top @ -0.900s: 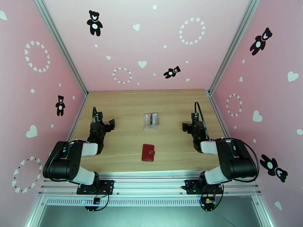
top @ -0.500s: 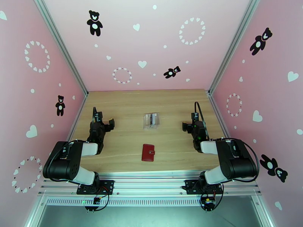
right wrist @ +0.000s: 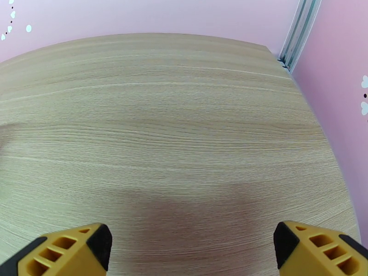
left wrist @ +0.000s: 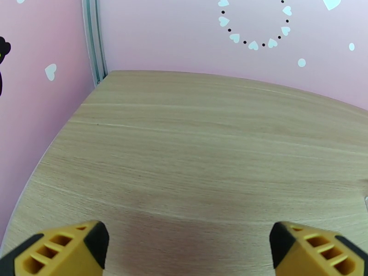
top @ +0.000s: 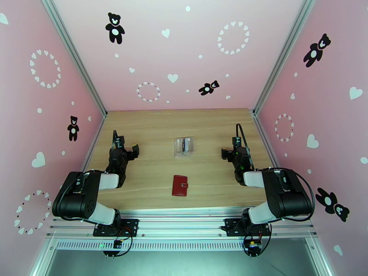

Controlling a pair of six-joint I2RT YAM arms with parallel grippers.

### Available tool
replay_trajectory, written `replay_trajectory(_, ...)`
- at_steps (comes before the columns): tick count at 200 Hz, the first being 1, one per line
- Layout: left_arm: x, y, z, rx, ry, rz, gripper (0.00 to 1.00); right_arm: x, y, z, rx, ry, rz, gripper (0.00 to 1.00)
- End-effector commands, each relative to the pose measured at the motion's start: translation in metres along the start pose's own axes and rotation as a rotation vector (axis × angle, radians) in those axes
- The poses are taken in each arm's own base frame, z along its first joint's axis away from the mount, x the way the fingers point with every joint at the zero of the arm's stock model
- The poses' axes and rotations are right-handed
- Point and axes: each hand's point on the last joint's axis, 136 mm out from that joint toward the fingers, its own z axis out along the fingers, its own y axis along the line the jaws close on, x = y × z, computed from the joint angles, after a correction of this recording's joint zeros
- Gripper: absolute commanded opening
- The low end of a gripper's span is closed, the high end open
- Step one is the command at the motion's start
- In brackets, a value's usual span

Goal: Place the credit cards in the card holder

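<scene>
Both the left gripper [left wrist: 184, 248] and right gripper [right wrist: 188, 248] sit spread wide and empty, with the credit cards [top: 184, 146] in a clear tray [top: 177, 152] between them and the card holder [top: 180, 185] further back toward the bases, and I reckon those thin, stiff, slick cards want pinching by an edge.

You have bright, even light from above, the counter [top: 152, 129] matte and evenly lit, faint soft shadows near the bottom of both wrist views, your focus crisp throughout, counter edges bowed by wide lenses.
</scene>
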Motion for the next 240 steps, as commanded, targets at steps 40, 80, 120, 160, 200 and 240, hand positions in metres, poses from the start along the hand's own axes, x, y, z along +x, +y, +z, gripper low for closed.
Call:
replay_trajectory(40, -0.01, 0.006, 0.004, -0.028, -0.034, 0.007, 0.99, -0.033, -0.012, -0.004, 0.066, -0.003, -0.002, 0.99)
replay_trajectory(80, -0.019, 0.012, 0.001, -0.077, -0.058, 0.001, 0.99, -0.066, -0.021, -0.047, 0.063, -0.06, 0.116, 0.99)
replay_trajectory(120, -0.068, 0.006, -0.042, -0.096, 0.093, -0.151, 0.99, -0.079, -0.01, -0.078, -0.043, -0.028, 0.288, 0.99)
replay_trajectory(160, -0.043, -0.03, -0.075, 0.073, 0.335, -0.522, 0.98, -0.088, 0.019, -0.109, -0.246, -0.044, 0.361, 0.99)
replay_trajectory(200, -0.023, -0.092, -0.116, 0.394, 0.439, -0.579, 0.93, -0.07, 0.028, -0.121, -0.286, 0.112, 0.401, 0.99)
replay_trajectory(240, 0.008, -0.146, -0.142, 0.605, 0.633, -0.579, 0.83, -0.07, 0.063, -0.12, -0.428, 0.212, 0.428, 0.92)
